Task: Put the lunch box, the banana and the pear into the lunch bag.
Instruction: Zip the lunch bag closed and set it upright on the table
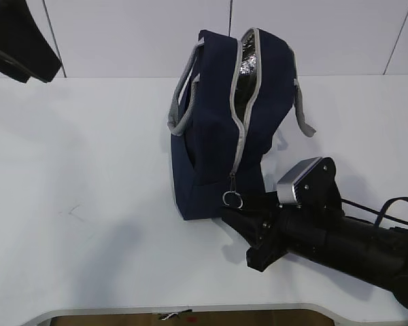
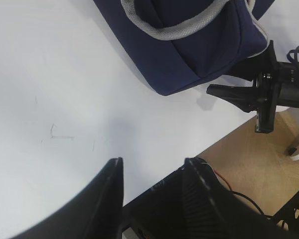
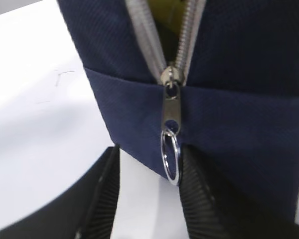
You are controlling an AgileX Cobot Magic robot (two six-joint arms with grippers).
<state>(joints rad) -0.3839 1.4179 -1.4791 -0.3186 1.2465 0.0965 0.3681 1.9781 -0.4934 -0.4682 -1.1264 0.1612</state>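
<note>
The navy lunch bag (image 1: 221, 129) stands upright in the middle of the white table (image 1: 88, 170). Its grey zipper is open down the near side and silver foil lining shows at the top. My right gripper (image 1: 238, 234) is open at the bag's lower near corner. In the right wrist view (image 3: 149, 164) the zipper pull's metal ring (image 3: 172, 159) hangs between the fingers, close to the right one. Something yellow (image 3: 169, 10) shows inside the zipper gap; I cannot tell which fruit. The lunch box is out of view. My left gripper (image 2: 152, 164) is open and empty above the table.
The table's front edge (image 2: 224, 134) runs close to the bag, with brown floor (image 2: 249, 169) beyond. A grey webbing handle (image 1: 302, 109) hangs off the bag's right side. The left arm (image 1: 20, 47) is a dark shape at the top left.
</note>
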